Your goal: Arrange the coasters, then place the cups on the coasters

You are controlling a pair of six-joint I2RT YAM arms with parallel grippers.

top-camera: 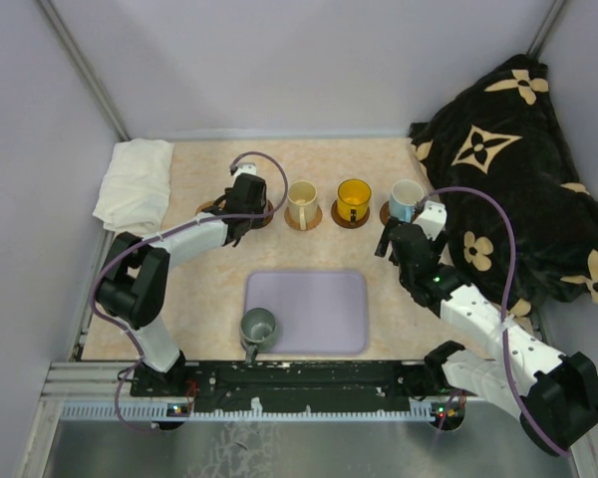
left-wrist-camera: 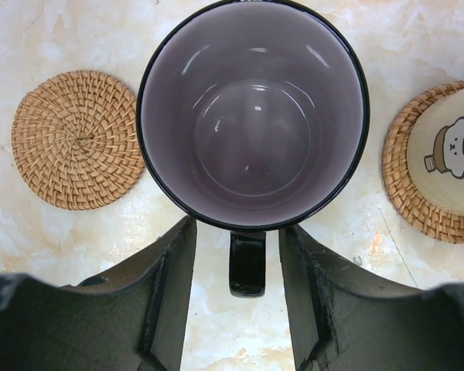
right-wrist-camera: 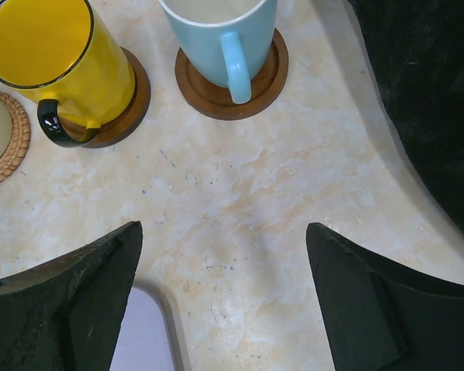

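The left gripper (left-wrist-camera: 237, 228) stood part-open astride the handle (left-wrist-camera: 247, 264) of the purple cup (left-wrist-camera: 251, 116), gripping nothing. That cup sat on a coaster, the coaster's rim showing in the top view. The right gripper (right-wrist-camera: 224, 239) gaped empty, and the next move was to bring the grey-green cup (top-camera: 258, 326) to the bare woven coaster (left-wrist-camera: 77, 139).

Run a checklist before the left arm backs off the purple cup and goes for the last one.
1. Left gripper clear of the purple cup: ok, jaws stand open with a gap on each side of the handle.
2. Purple cup seated on a coaster: ok, the coaster's rim shows in the top view.
3. Woven coaster free for the last cup: ok, nothing on it.
4. Grey-green cup upright: ok, at the lavender tray corner.
5. Right gripper out of the way: ok, open and holding nothing.
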